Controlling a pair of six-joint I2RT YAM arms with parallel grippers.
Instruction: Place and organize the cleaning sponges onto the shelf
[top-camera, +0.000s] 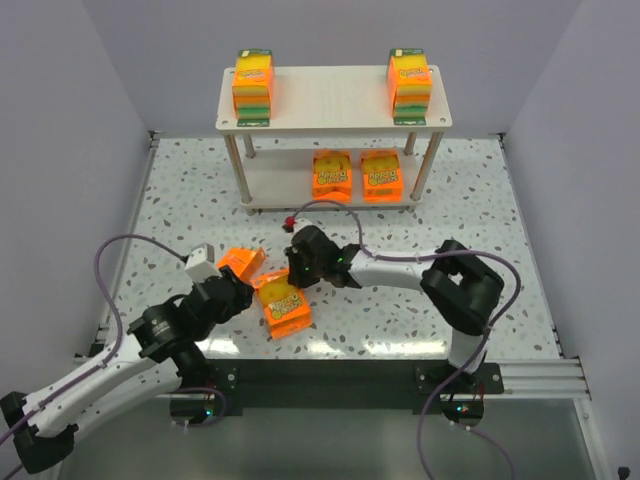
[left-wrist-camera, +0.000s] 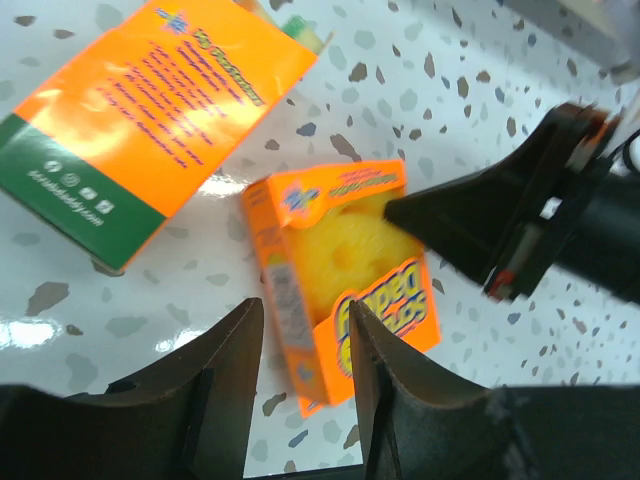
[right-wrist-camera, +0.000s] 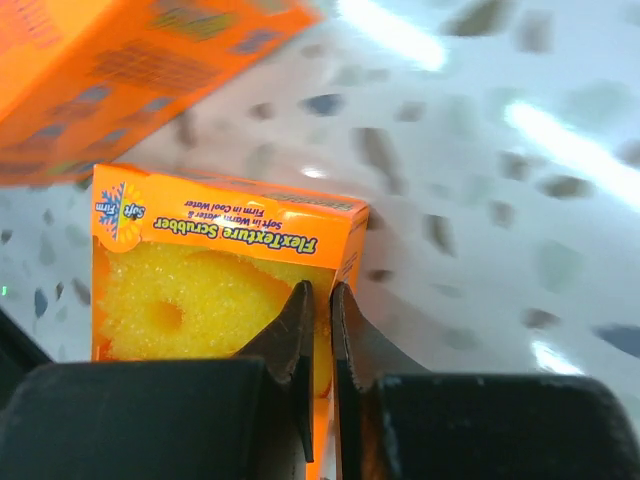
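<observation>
One sponge pack (top-camera: 283, 305) (left-wrist-camera: 340, 270) (right-wrist-camera: 200, 290) lies flat on the table, its yellow sponge showing through the window. My right gripper (top-camera: 297, 272) (right-wrist-camera: 321, 287) is shut, and its tips rest on that pack's far edge. My left gripper (top-camera: 243, 290) (left-wrist-camera: 305, 305) stands part open above the table, to the left of the pack. A second pack (top-camera: 240, 262) (left-wrist-camera: 160, 100) lies printed side up just to the left. The shelf (top-camera: 330, 100) holds two upright packs (top-camera: 253, 85) (top-camera: 410, 85) on its top board and two more (top-camera: 332, 175) (top-camera: 381, 175) on the lower board.
Both arms meet over the near middle of the speckled table (top-camera: 450, 200). White walls enclose the table on three sides. The shelf's thin legs (top-camera: 238, 170) stand at the far centre. A purple cable (top-camera: 330, 205) loops above the right arm.
</observation>
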